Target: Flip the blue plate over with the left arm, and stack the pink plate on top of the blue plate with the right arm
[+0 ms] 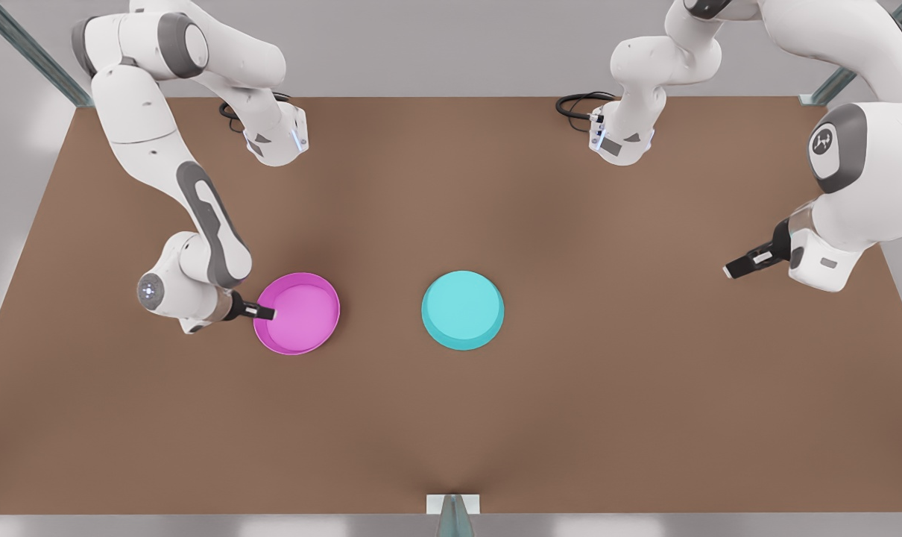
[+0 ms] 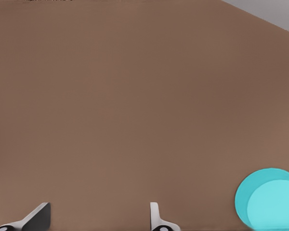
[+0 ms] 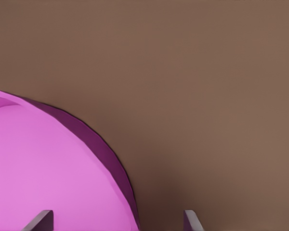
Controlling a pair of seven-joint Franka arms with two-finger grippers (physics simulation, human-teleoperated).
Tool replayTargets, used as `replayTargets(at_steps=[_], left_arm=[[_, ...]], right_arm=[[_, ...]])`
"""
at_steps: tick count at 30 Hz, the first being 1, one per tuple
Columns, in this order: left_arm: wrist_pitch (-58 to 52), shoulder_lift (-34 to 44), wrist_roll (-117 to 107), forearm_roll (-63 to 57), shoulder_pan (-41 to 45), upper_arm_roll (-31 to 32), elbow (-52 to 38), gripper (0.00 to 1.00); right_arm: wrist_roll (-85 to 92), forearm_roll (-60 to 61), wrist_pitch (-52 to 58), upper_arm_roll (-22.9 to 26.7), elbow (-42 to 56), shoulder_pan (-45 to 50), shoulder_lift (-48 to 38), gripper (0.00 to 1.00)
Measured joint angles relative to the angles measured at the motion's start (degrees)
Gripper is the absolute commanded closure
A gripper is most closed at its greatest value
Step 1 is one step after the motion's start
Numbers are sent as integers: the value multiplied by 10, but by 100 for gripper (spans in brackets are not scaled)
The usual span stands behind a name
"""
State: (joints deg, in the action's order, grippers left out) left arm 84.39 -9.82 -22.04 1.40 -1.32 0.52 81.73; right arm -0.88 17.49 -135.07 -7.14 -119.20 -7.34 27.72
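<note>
Right gripper sits at the pink plate, at that plate's nine o'clock edge, with its fingers spread wide: in its wrist view one fingertip is over the plate's inside and the other is out over the table, so the rim lies between them, not yet pinched as far as I can judge. Left gripper hangs off at the front view's right, well apart from both plates, fingers parted and holding nothing; that arm waits.

Blue plate rests near the table's middle, at three o'clock from the pink one and apart from it. It looks already turned over, flat base up, rim down.

Both are round, shallow dishes of matching size. I'd guess they are light, stiff and rather slick plastic. The thin upright rim is the sensible place to grip, one finger inside and one outside.
</note>
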Motion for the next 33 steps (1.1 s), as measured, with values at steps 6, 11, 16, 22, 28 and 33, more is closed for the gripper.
replayTargets(at_steps=[6,11,16,22,28,33], left_arm=[[2,-1,49,0,0,0,1,0],[2,-1,78,0,0,0,2,0],[4,-2,101,0,0,0,0,0],[7,-3,120,0,0,0,-1,0],[9,-4,135,0,0,-1,-1,0],[10,-4,143,0,0,-1,-1,0]], right_arm=[[4,7,-1,-1,6,-1,8,61],[9,9,20,0,33,-1,12,77],[13,13,51,-13,66,0,5,79],[16,99,66,-97,99,6,-9,79],[3,186,20,-144,114,120,9,79],[-31,206,-65,-144,144,221,53,79]])
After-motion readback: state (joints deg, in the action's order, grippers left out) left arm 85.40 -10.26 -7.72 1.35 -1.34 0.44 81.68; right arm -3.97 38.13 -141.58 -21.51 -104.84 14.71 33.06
